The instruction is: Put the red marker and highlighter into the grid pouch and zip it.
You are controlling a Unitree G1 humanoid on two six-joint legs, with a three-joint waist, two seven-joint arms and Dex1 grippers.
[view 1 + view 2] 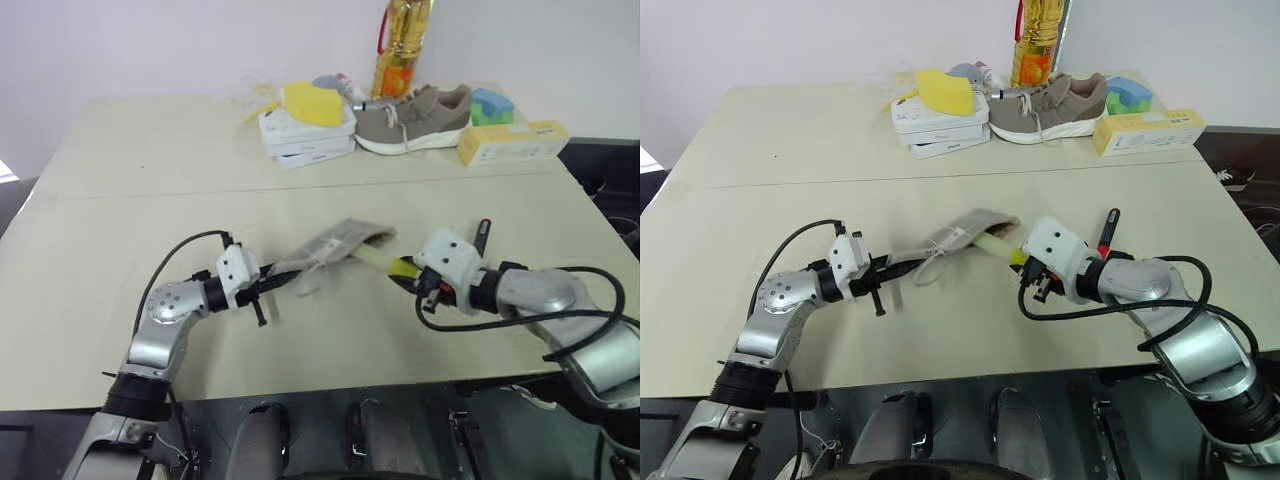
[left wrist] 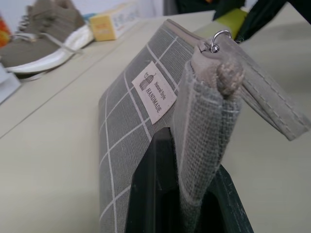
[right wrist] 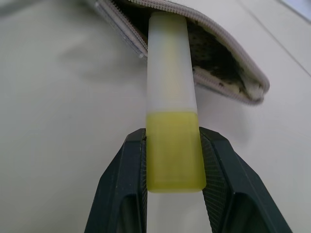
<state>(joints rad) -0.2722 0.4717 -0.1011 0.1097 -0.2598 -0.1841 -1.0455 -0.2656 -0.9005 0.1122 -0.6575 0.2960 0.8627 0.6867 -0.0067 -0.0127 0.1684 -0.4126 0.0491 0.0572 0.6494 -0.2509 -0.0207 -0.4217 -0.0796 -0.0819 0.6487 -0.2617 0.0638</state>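
The grid pouch (image 1: 335,244) is held up above mid-table with its mouth open toward my right arm, and its white label (image 2: 154,91) is plain in the left wrist view. My left gripper (image 1: 262,286) is shut on the pouch's near end, pinching the fabric between its fingers (image 2: 154,194). The right gripper (image 3: 172,137) is shut on the yellow cap of the highlighter (image 3: 171,145). The highlighter's white body reaches into the pouch's open zipper mouth (image 3: 214,63). On the table just beyond the right gripper (image 1: 1026,262) lies the red marker (image 1: 1107,228), untouched.
Along the table's far edge stand a grey shoe (image 1: 415,117), stacked white boxes (image 1: 305,138) with a yellow lump on top, a long pale-yellow box (image 1: 512,141), a blue-green sponge (image 1: 492,105) and an oil bottle (image 1: 402,45).
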